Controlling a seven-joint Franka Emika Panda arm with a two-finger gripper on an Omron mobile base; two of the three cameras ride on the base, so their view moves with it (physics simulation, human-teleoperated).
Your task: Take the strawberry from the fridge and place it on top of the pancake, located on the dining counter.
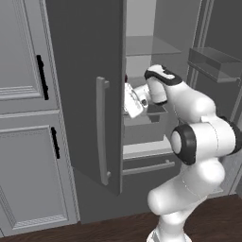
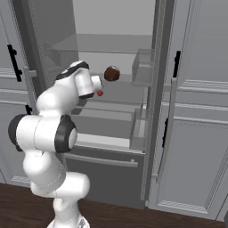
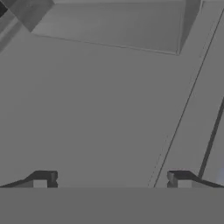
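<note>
The fridge (image 1: 85,71) stands with both doors swung open, and my arm reaches into it at shelf height. The strawberry (image 2: 99,93), tiny and bright red, shows on a glass shelf right beside my hand, just below it in the right base view. My gripper (image 3: 111,181) is open, its two dark fingertips (image 3: 43,178) spread wide with only grey fridge surfaces between and beyond them. In the left base view my gripper (image 1: 131,101) points left, partly behind the edge of the left door. The pancake and the dining counter are out of view.
A dark reddish-brown round lump (image 2: 111,73) sits on the shelf above and right of the strawberry. Door bins (image 2: 142,67) hang on the right door. The bottom drawer (image 1: 146,168) lies below my arm. Light grey cabinets (image 1: 23,118) flank the fridge.
</note>
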